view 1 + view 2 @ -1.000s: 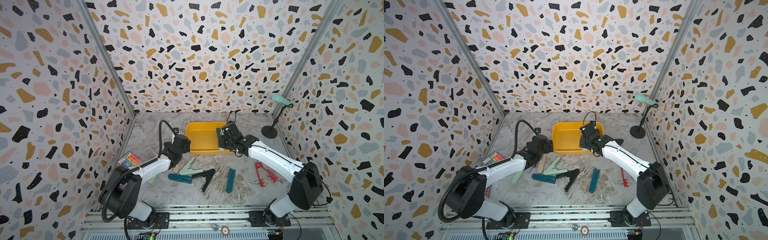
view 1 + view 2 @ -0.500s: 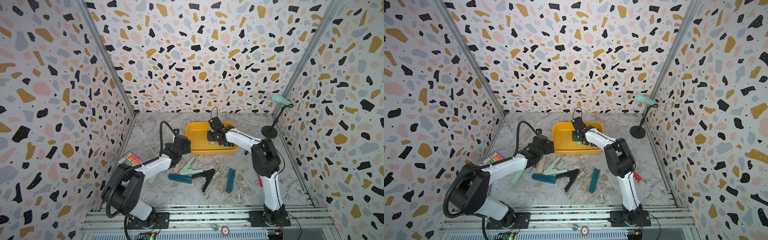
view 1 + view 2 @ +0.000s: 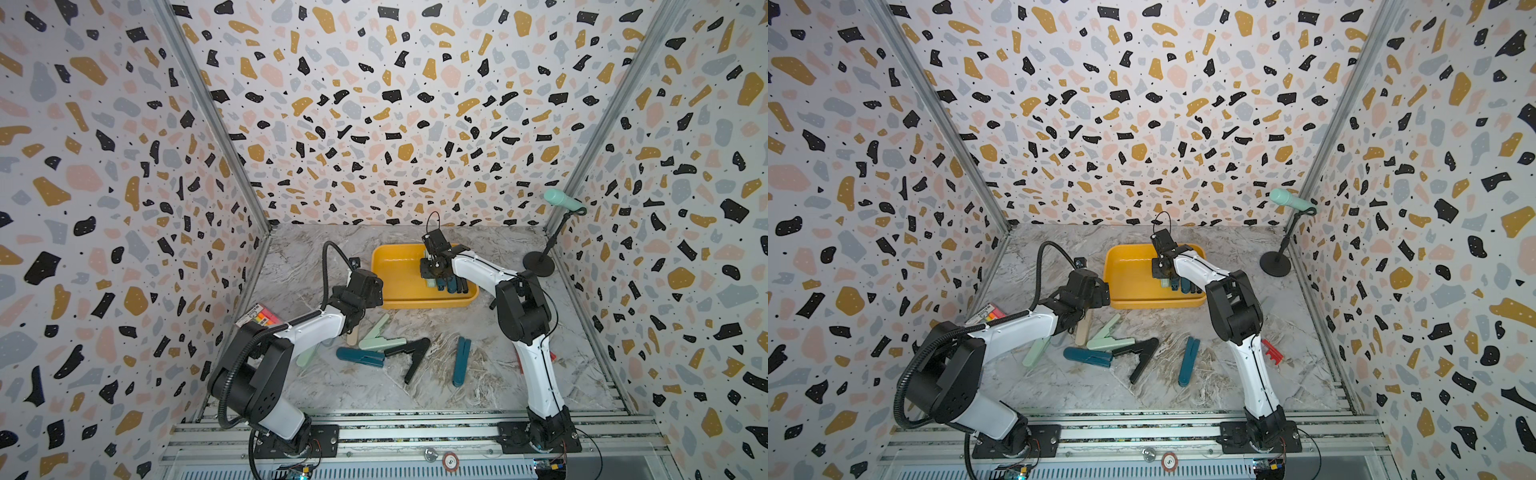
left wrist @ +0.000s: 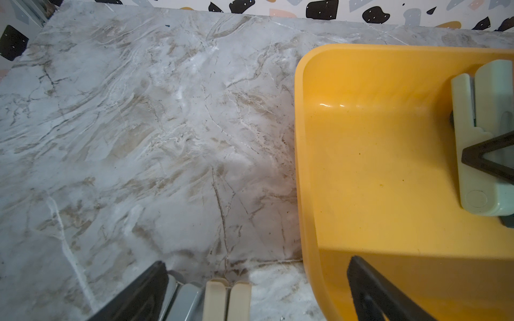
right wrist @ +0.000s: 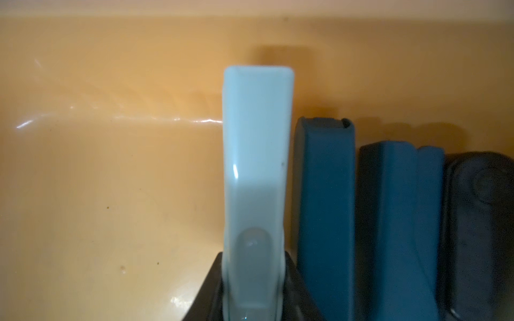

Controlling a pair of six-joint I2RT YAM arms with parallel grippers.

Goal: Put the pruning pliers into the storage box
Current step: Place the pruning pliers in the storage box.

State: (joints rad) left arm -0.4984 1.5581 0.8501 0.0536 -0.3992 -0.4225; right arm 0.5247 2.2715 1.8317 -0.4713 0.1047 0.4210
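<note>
Sharply elbow-bent, right pincer (image 5: 253, 280) gripping mint pliers (image 5: 257, 139) inside storage box (image 3: 395, 266), left pincer (image 4: 254, 294) wide beside it.

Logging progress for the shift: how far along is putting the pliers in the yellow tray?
Done: two teal pairs and a black one lie in the tray. In hand: the right gripper holds a mint pair inside the tray; the left gripper is open above a beige pair. Left: the loose pliers on the table, a red pair included.
</note>
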